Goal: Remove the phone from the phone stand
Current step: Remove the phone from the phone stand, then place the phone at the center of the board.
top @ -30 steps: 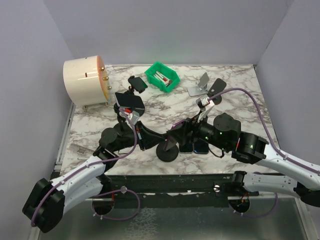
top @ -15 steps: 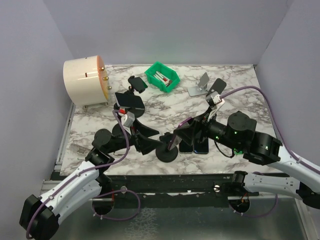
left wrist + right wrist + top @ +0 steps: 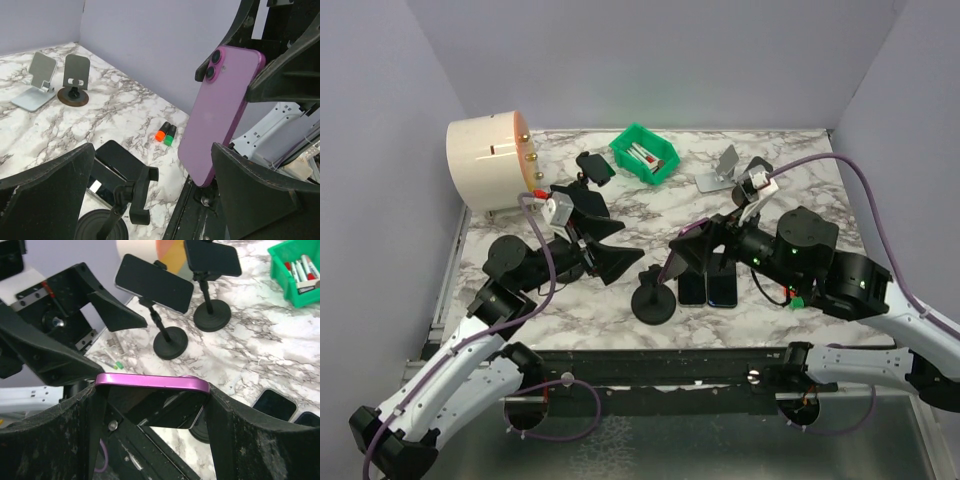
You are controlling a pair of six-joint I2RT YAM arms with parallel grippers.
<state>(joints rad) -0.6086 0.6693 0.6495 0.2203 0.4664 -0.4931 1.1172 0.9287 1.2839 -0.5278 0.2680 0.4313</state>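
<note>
The purple phone [image 3: 225, 107] hangs upright in the air, and my right gripper [image 3: 152, 390] is shut on its two long edges; its purple top edge [image 3: 150, 381] runs between the fingers. From above, the phone [image 3: 671, 270] shows just up and right of the black phone stand [image 3: 653, 303]. The stand's clamp [image 3: 136, 192] is bare. My left gripper [image 3: 632, 243] stands wide open to the left of the stand and touches nothing. In its own view the left gripper [image 3: 154, 150] frames the stand and the phone.
Two dark phones [image 3: 708, 288] lie flat beside the stand. Two more phones sit on black stands [image 3: 152, 282] [image 3: 212, 257] at the back left, near a cream drum [image 3: 490, 165]. A green bin [image 3: 644, 153], a silver stand [image 3: 718, 172] and a small black stand [image 3: 755, 172] line the back.
My left gripper has opened wide and drawn back to the left, away from the stand. The right gripper has pulled up and right with the purple phone in it.
</note>
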